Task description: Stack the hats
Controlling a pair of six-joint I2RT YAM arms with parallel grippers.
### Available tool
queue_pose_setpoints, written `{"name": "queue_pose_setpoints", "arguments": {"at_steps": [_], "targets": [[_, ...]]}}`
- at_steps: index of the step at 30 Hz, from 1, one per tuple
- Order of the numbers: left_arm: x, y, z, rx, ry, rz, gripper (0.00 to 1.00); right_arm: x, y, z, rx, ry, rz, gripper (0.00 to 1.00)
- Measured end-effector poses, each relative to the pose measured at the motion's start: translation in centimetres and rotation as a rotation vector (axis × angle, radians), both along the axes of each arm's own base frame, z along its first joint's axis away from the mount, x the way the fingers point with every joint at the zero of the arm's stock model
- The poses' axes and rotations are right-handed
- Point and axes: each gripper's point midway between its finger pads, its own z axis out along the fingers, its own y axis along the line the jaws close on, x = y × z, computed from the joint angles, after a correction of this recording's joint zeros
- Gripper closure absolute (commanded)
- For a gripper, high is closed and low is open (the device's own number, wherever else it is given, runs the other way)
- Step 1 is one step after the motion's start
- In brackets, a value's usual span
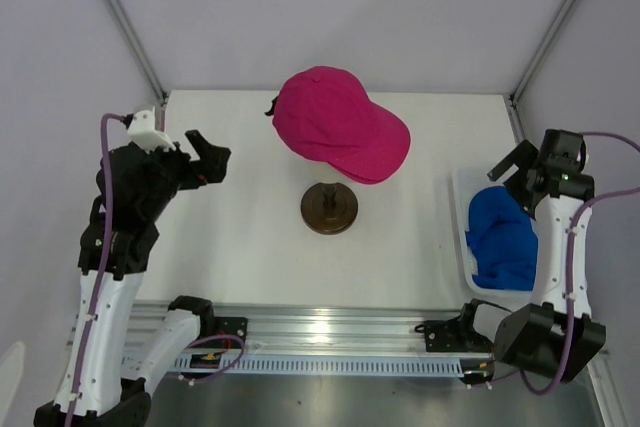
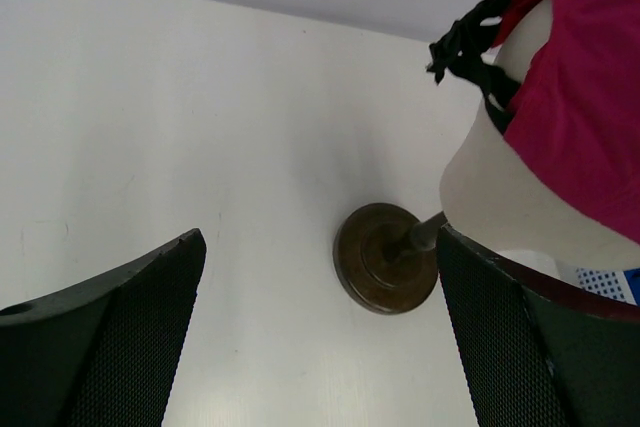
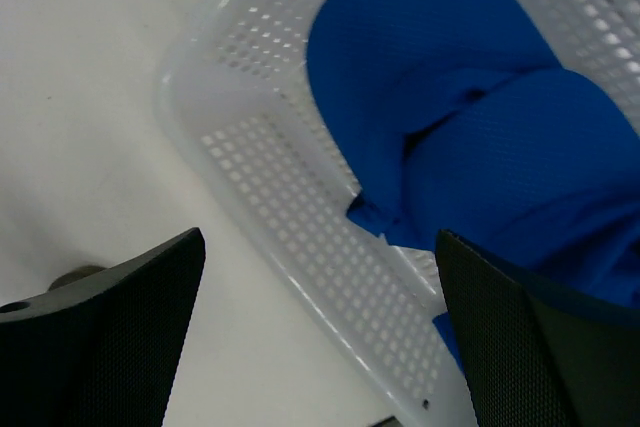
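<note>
A magenta-pink hat (image 1: 338, 137) sits on a cream mannequin head, above the dark round stand base (image 1: 329, 208) at mid-table. The left wrist view shows the pink hat (image 2: 585, 97) on that head (image 2: 490, 197), its black strap buckle (image 2: 465, 37) hanging at the back. Royal blue hats (image 1: 500, 237) lie bunched together in a white basket (image 1: 462, 197) at the right. My left gripper (image 1: 210, 155) is open in the air left of the stand, holding nothing. My right gripper (image 1: 510, 175) is open over the basket's far left corner, above the blue hats (image 3: 480, 117).
The basket's perforated wall (image 3: 290, 197) runs between my right fingers. In the left wrist view, the stand base (image 2: 385, 257) appears just inside my left gripper's right finger (image 2: 530, 347), but it is well away from the gripper. Grey enclosure walls and metal posts (image 1: 125, 22) close in the table's back and sides.
</note>
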Motion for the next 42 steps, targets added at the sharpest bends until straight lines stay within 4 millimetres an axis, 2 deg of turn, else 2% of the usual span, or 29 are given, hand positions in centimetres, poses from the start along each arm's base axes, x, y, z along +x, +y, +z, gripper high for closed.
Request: {"name": "queue_pose_setpoints", "arguments": {"at_steps": [4, 8, 10, 12, 18, 22, 24, 27, 32, 36, 42], "targets": [[0.2, -0.6, -2.9, 0.009, 0.064, -0.031, 0.01, -2.9, -1.9, -1.6, -0.031, 0.027, -0.092, 0.0], [0.3, -1.4, -5.3, 0.029, 0.117, -0.067, 0.01, -5.4, -3.7, -6.1, 0.038, 0.112, -0.202, 0.02], [0.2, -1.8, -5.8, 0.032, 0.123, -0.084, 0.01, -6.2, -3.7, -7.9, 0.064, 0.16, -0.217, 0.02], [0.2, -2.1, -6.1, 0.034, 0.119, -0.098, 0.01, -6.3, -3.5, -8.8, 0.084, 0.188, -0.211, 0.03], [0.0, -2.2, -7.0, 0.033, 0.103, -0.107, 0.01, -5.3, -3.8, -8.9, 0.085, 0.167, -0.204, 0.09], [0.2, -2.2, -7.3, 0.044, 0.095, -0.112, 0.0, -5.3, -3.8, -9.1, 0.087, 0.176, -0.198, 0.09], [0.3, -2.2, -7.3, 0.046, 0.088, -0.114, 0.0, -5.6, -3.9, -9.1, 0.077, 0.188, -0.192, 0.06], [0.1, -2.2, -7.5, 0.051, 0.083, -0.116, 0.0, -6.3, -4.6, -8.1, 0.029, 0.22, -0.193, 0.05], [-0.2, -1.8, -8.1, 0.063, 0.079, -0.102, 0.0, -6.3, -6.1, -6.3, -0.038, 0.24, -0.219, 0.02], [-0.1, -1.3, -8.3, 0.079, 0.08, -0.081, 0.01, -7.0, -6.2, -7.9, -0.021, 0.32, -0.23, 0.01], [0.1, -1.1, -8.5, 0.087, 0.086, -0.066, 0.0, -8.7, -5.1, -11.7, 0.044, 0.437, -0.238, 0.01]]}}
